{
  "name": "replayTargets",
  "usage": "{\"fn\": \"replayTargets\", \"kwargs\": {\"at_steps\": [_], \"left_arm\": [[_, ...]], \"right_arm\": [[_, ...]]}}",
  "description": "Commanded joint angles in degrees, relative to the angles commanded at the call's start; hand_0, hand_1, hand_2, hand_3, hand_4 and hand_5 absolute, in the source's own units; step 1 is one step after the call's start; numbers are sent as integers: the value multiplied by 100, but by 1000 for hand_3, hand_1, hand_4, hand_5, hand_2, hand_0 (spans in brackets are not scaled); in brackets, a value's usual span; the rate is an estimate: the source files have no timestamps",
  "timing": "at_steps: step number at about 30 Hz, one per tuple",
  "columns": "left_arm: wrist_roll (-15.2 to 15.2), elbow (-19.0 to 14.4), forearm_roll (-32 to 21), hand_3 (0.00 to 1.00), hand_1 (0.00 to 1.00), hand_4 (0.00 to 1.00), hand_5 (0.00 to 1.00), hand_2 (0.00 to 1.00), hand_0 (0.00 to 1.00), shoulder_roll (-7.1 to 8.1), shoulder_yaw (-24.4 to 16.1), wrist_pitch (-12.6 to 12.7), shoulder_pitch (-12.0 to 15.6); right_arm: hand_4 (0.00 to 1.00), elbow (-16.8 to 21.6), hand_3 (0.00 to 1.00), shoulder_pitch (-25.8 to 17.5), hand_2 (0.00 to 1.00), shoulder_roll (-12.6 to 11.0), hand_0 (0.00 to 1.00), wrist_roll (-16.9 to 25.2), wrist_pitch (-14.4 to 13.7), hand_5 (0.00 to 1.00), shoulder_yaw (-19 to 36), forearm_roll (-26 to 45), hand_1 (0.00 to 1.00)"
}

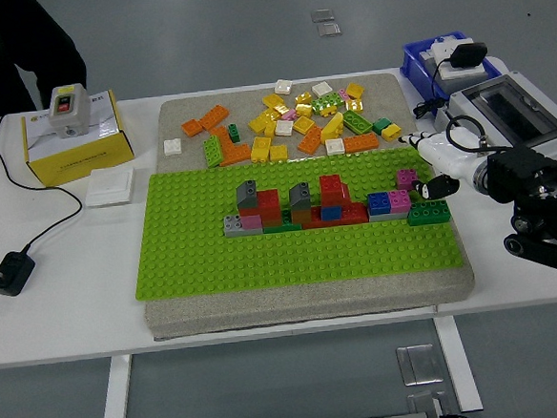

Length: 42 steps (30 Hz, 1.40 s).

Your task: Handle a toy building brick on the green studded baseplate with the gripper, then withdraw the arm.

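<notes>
The green studded baseplate (291, 256) lies on a grey mat in the middle of the table. A low build of red, grey, blue and pink bricks (302, 209) runs across its centre. At the plate's right edge sits a dark green brick (428, 213), with a small purple brick (406, 177) just behind it. My right hand (431, 168), white-fingered on a black arm, reaches in from the right and hovers just above and behind the dark green brick. Its fingers (419, 145) are spread and hold nothing. The left arm does not appear.
Several loose orange, yellow, green and white bricks (292, 122) lie scattered on the grey mat (314, 307) behind the plate. A yellow box with a switch (70, 133), a white plate (110, 185) and a black adapter (11, 273) stand left. A blue bin (445, 63) and grey tray (515, 111) stand right. A dark-clothed person (18, 45) is at the far left.
</notes>
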Motion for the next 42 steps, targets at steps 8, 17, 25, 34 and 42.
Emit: {"fn": "replayTargets", "kwargs": {"at_steps": [8,17,25,34,42], "left_arm": [[-7,0,0,733,598,386,594,640,695,1,4,-2,2],[-13,0,1,733,597,387,595,641,696,-8,6,-3,-5],[-21,0,-5,734,598,387,595,641,695,-7,16,-4,-11],[-47,0,-13,734,598,387,596,641,695,-8,38,-7,-34],[-80,0,-32,733,598,387,595,641,695,-8,67,6,-42]], "right_arm": [[620,-44,998,-61,939,19,442,45,125,381,86,-48,438],[622,-98,997,-114,937,88,441,84,212,383,163,-72,437],[622,-144,992,-125,937,132,441,91,202,382,177,-39,437],[621,-208,907,-149,822,164,439,93,208,387,190,32,435],[621,-254,864,-165,758,173,437,94,184,385,194,104,435]]}}
